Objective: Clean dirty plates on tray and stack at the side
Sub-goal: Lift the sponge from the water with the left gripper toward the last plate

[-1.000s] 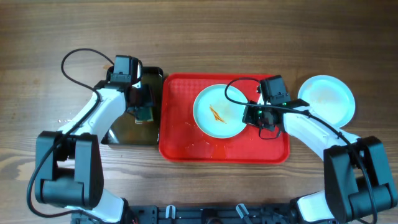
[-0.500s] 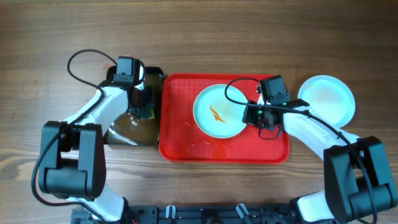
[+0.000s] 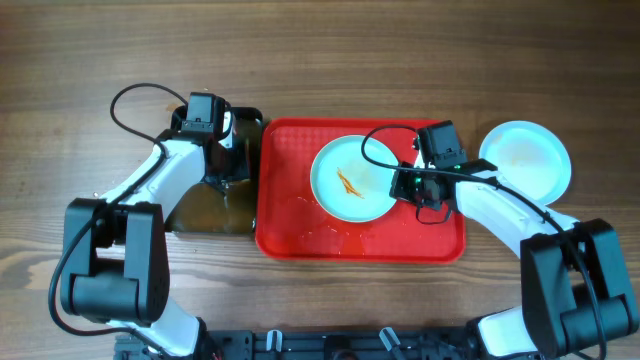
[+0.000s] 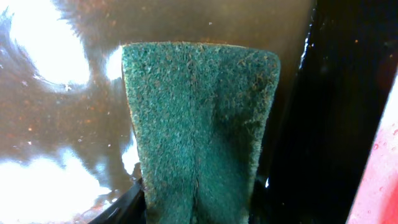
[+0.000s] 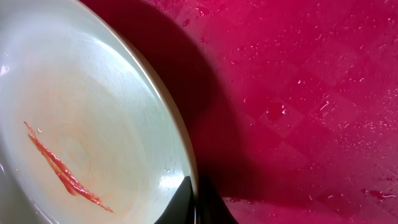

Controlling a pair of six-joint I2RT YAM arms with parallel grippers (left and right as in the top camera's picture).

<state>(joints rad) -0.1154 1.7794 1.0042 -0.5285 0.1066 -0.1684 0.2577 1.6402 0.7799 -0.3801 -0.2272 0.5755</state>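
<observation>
Since the earlier frame, the left gripper [image 3: 226,166] has been drawn a little toward the near end of the black tray [image 3: 205,212], and the green sponge [image 4: 199,124] has been carried with it; the right arm has not been shifted. The sponge is clamped between the left fingers and hangs ahead of them over the brown liquid [image 4: 56,124] in the black tray, whose dark wall lies just to the gripper's right in the wrist view.

The right gripper [image 3: 408,186] is closed on the rim of the dirty plate [image 3: 350,180], which extends to the gripper's left and is tilted slightly, a shadow being cast beneath it on the red tray [image 3: 300,215]. An orange-red sauce smear [image 5: 62,165] is seen on the plate's inner surface, away from the pinched edge. Water droplets are scattered on the tray to the gripper's right. A second plate [image 3: 525,160] rests on the table [image 3: 400,60], well apart on the gripper's outer side.
</observation>
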